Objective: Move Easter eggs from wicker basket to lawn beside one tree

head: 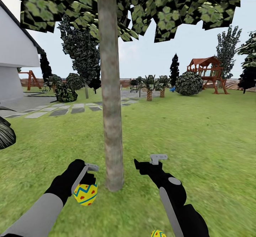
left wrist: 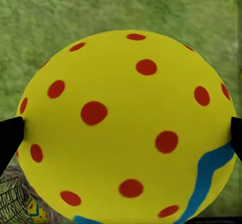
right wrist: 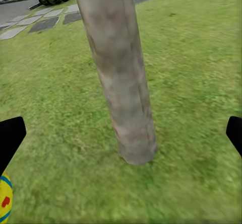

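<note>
The tree [head: 111,123] rises from the lawn [head: 199,141] straight ahead, its grey-brown trunk base just beyond my hands. Left of the trunk's foot, my left gripper [head: 87,188] is shut on an Easter egg [head: 85,193], yellow with red dots and a blue zigzag, held just above the grass [left wrist: 121,128]. My right gripper [head: 147,161] stands open and empty to the right of the trunk [right wrist: 121,83]. A second egg [head: 158,233] peeks in at the head view's lower edge. A bit of the wicker basket [left wrist: 10,199] appears past the held egg, with an egg [left wrist: 36,211] beside or in it.
Stone paving slabs [head: 58,111] and a white house [head: 14,63] lie at the far left. Shrubs, short palms [head: 149,86] and a wooden playset [head: 208,71] stand far back. Open grass spreads to the right of the trunk.
</note>
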Robot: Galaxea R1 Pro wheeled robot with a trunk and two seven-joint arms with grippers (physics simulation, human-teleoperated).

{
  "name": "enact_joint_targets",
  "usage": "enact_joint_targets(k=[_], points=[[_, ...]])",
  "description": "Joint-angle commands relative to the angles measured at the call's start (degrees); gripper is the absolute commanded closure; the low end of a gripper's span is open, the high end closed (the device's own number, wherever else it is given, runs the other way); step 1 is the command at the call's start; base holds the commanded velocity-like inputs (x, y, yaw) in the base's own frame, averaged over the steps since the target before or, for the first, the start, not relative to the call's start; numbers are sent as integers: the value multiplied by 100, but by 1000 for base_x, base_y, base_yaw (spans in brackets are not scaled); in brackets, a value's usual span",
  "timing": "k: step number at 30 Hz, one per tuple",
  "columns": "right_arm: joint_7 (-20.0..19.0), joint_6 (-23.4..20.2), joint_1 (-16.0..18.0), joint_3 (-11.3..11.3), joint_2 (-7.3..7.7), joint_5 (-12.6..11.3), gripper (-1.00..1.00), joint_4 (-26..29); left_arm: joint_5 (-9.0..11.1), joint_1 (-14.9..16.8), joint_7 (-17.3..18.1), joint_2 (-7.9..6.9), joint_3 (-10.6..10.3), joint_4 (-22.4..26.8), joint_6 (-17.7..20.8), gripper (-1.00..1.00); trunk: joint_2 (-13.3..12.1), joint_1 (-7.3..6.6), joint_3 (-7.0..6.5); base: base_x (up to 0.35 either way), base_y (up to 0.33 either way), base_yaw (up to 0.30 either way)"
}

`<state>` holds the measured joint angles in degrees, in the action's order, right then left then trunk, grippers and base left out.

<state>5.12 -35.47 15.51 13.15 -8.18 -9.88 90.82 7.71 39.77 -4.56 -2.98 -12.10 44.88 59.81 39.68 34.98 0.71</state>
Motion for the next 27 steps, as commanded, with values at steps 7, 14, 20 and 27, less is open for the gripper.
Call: enact_joint_targets(k=[7, 14, 20, 27], points=[[44, -22, 5, -2, 0, -58, -100, 6, 73, 4, -52, 7, -30, 18, 19, 100, 7, 2, -7, 0, -3, -163], [32, -22, 5, 3, 0, -66, -100, 6, 58, 4, -56, 8, -30, 12, 19, 100, 7, 2, -15, 0, -155, -104], [-118, -28, 7, 3, 0, -63, -100, 8, 55, 4, -54, 8, -30, 12, 19, 100, 7, 2, -15, 0, -203, -3], [-219, -63, 13, -34, 0, -58, -100, 6, 55, 4, -54, 16, -30, 12, 19, 100, 7, 2, 33, 0, -205, 33]])
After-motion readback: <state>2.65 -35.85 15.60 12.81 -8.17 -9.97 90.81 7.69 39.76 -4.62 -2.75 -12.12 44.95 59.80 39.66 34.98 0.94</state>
